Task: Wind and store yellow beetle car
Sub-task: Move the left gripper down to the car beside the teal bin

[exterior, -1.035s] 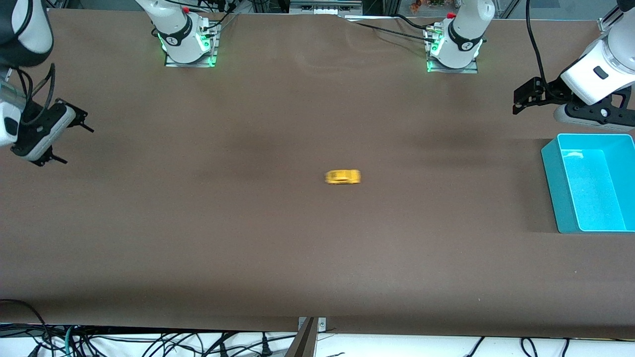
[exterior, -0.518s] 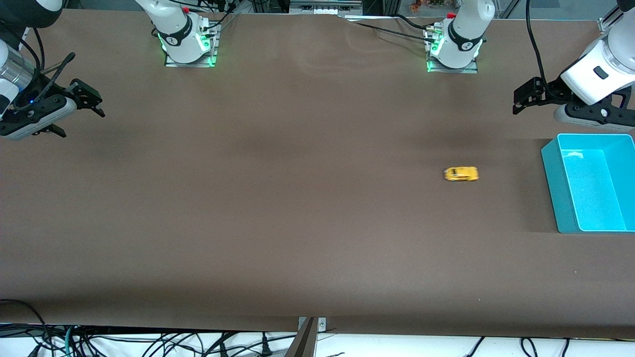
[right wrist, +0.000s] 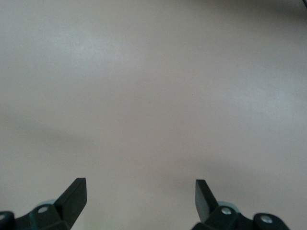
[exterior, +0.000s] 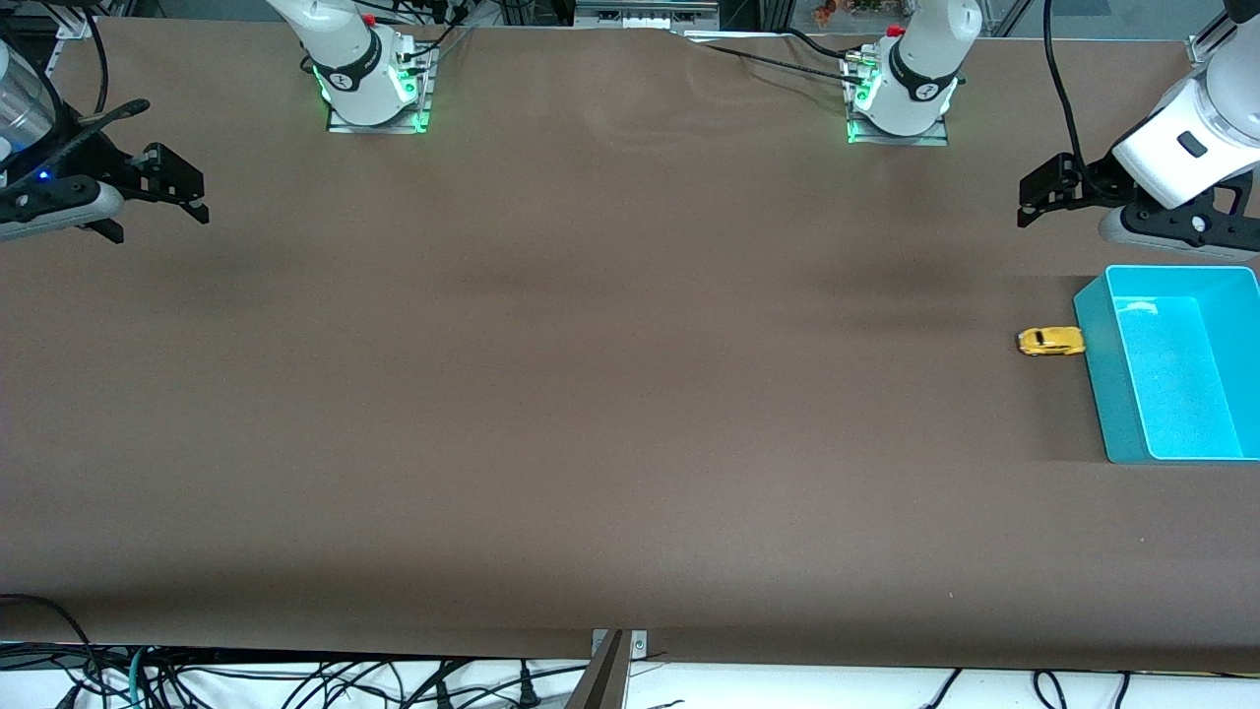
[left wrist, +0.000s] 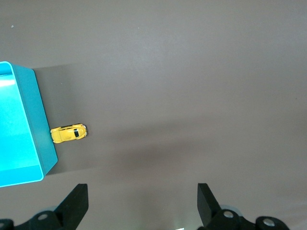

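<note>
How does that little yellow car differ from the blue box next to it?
The yellow beetle car is tiny and rounded; the turquoise bin is far larger and boxy. The car is closed with dark windows; the bin is open-topped and holds nothing visible. The car's nose sits right at the bin's wall, outside it. Both rest on the brown table, toward the left arm's end.

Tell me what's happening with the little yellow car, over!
Left gripper open, up near the teal bin. Right gripper open, waiting at its end of the table. Yellow beetle car against the bin's outer wall, not inside. Nothing in the way.
</note>
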Robot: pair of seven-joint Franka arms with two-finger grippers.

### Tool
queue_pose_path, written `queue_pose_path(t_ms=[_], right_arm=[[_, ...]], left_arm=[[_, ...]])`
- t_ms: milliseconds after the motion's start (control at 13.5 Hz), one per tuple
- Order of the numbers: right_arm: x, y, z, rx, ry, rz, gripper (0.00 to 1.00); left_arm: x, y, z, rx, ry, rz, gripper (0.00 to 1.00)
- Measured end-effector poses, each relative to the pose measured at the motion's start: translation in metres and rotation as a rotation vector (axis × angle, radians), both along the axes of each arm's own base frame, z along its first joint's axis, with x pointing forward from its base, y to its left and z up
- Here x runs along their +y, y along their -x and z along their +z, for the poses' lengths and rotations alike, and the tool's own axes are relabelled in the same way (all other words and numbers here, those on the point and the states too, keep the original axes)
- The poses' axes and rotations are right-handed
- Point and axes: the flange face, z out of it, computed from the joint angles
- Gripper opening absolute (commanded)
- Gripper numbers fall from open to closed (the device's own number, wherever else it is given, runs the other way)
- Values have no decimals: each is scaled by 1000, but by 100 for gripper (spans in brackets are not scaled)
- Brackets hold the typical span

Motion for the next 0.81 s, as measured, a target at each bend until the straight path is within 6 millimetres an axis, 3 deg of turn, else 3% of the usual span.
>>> queue_pose_path(t_ms=[518,814], right_arm=[[4,4,7,-14,-1,-20,100],[3,4,8,-15,-3,-37,100]], left_arm=[[-7,0,-13,57,-2,-23,100],[-5,0,-20,89,14,-217,100]])
